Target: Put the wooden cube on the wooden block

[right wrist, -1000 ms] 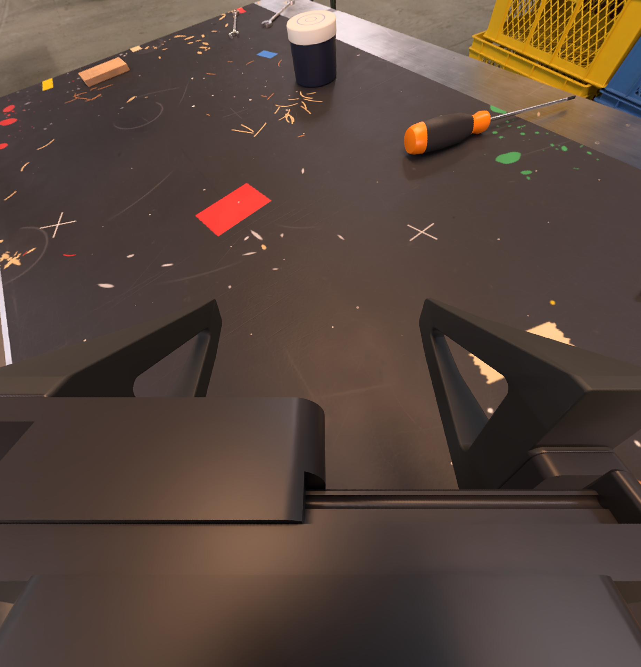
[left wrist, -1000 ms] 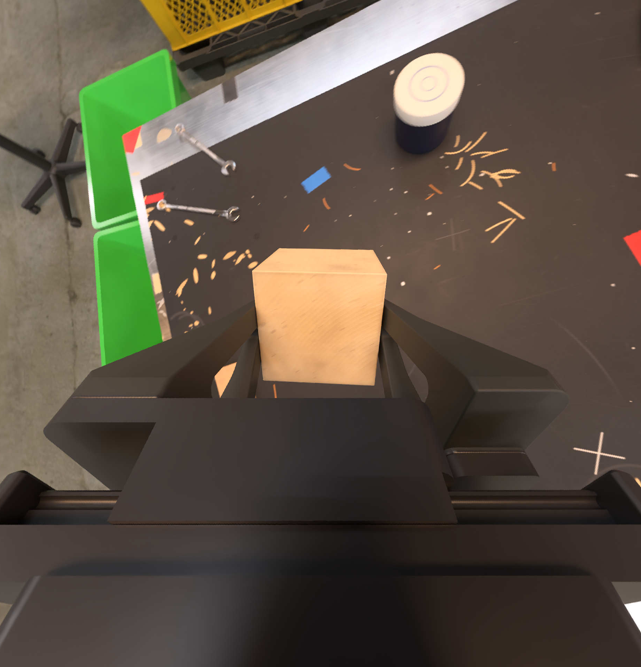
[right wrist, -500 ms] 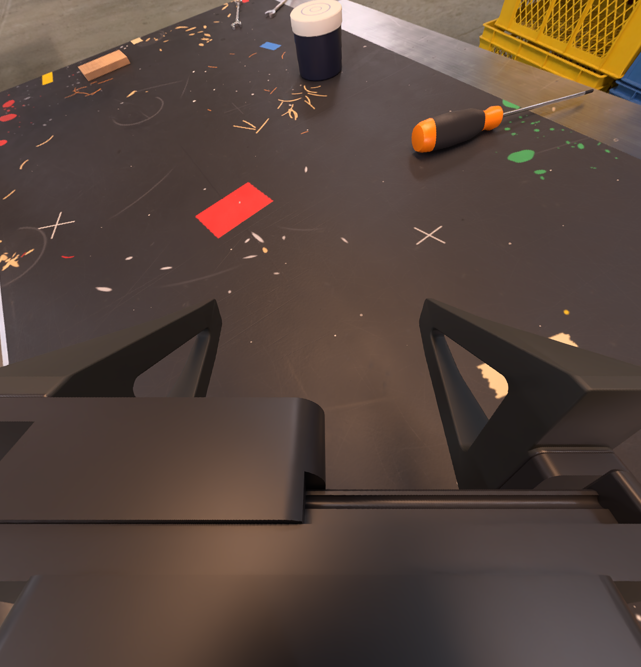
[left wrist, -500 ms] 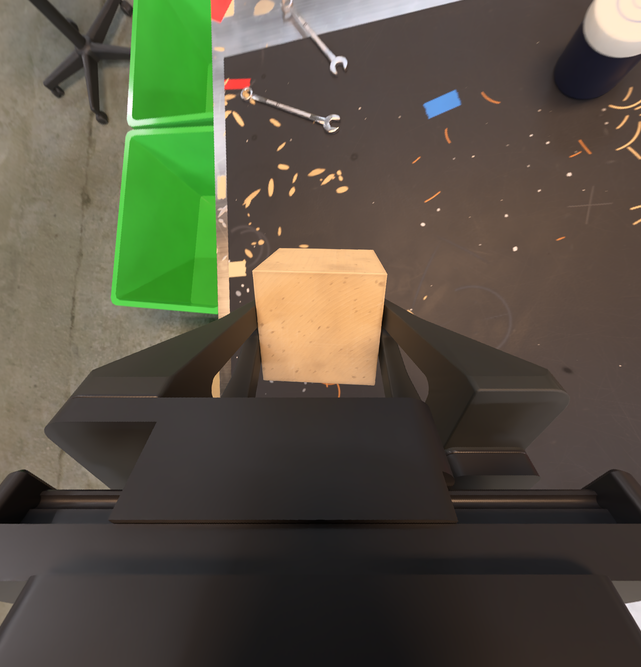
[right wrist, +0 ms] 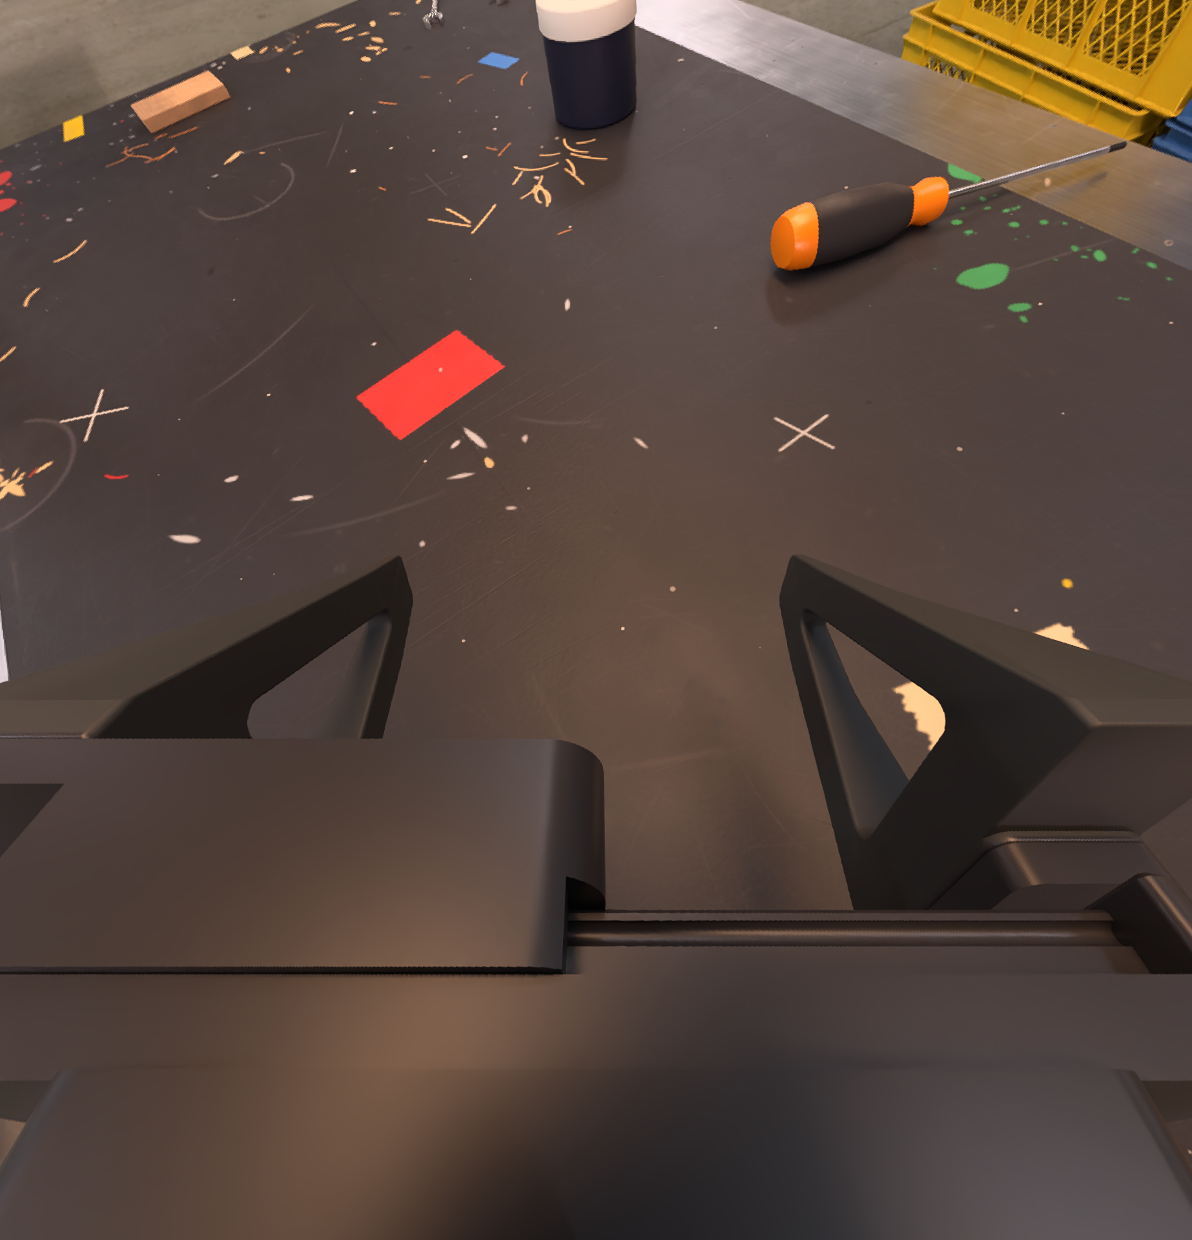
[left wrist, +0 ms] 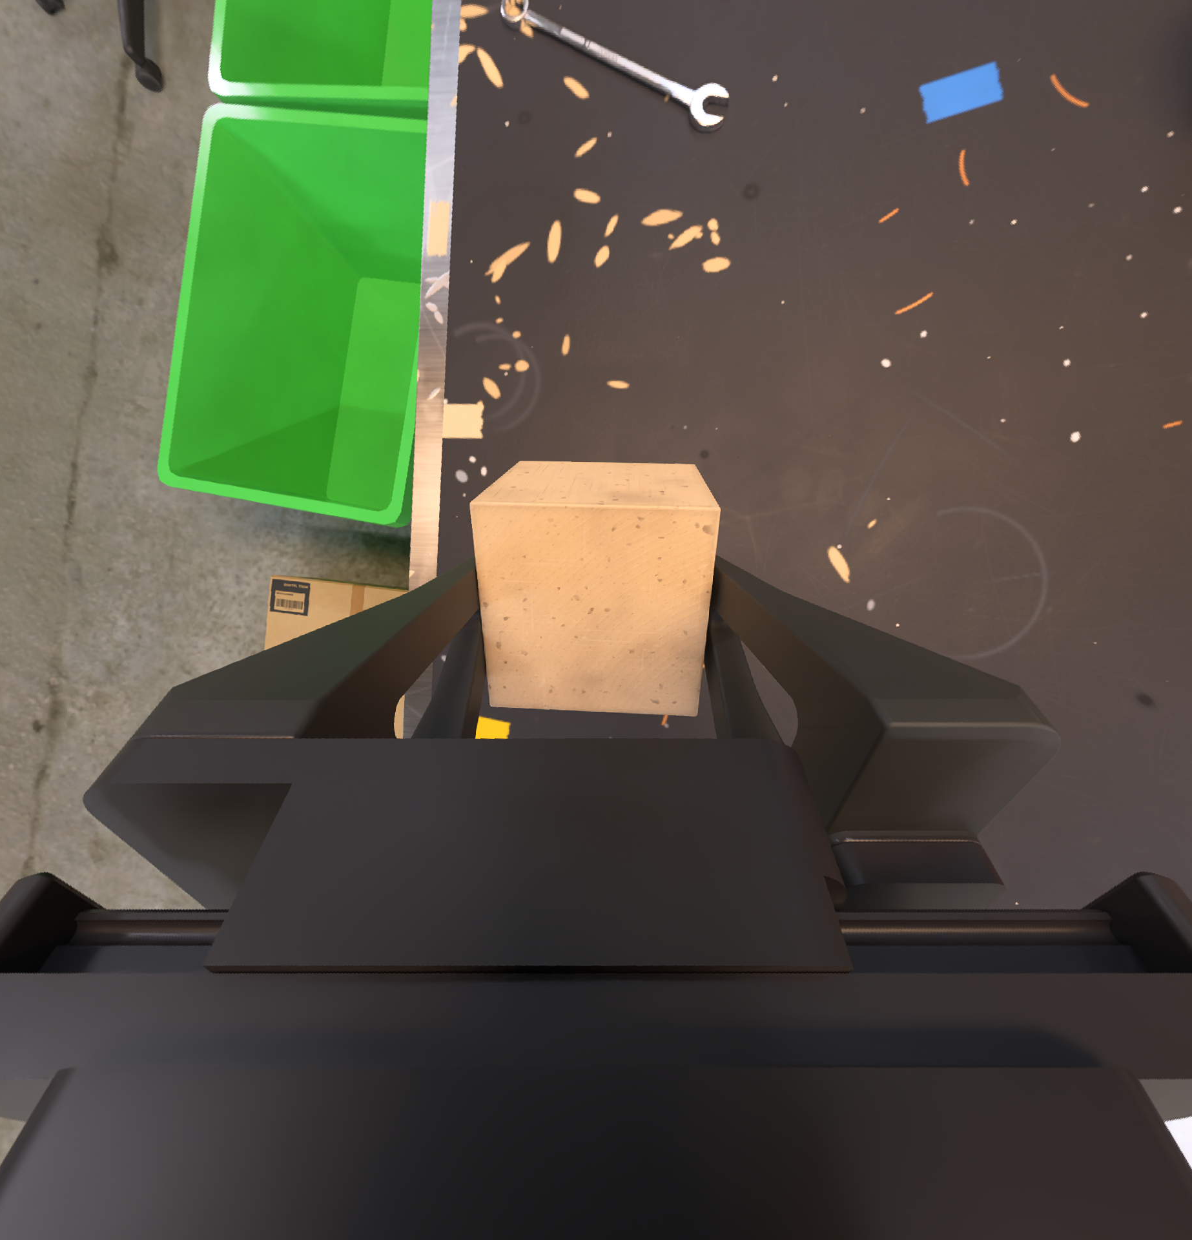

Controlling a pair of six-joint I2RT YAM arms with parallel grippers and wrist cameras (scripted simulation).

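The dark bench (right wrist: 647,537) lies bare across its middle, with a jar (right wrist: 590,74) and screwdriver (right wrist: 855,221) standing far off, a block (right wrist: 179,100) at the far corner, and a wrench (left wrist: 620,64) near the bins (left wrist: 291,302).

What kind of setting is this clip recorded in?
Most likely a workshop. A dark workbench strewn with wood shavings and paint spots holds a wrench and an orange-and-black screwdriver. Green bins and yellow crates sit on the concrete floor beside it.
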